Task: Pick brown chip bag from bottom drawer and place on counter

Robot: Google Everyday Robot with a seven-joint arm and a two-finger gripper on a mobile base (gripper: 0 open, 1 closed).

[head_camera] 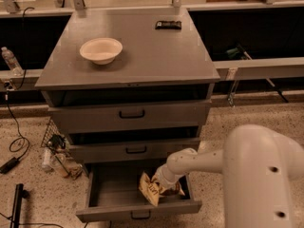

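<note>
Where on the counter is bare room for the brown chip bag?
Bare: the counter right of the white bowl, in front of the black bar. Crowded: the bottom drawer, where the gripper meets the brown chip bag.
</note>
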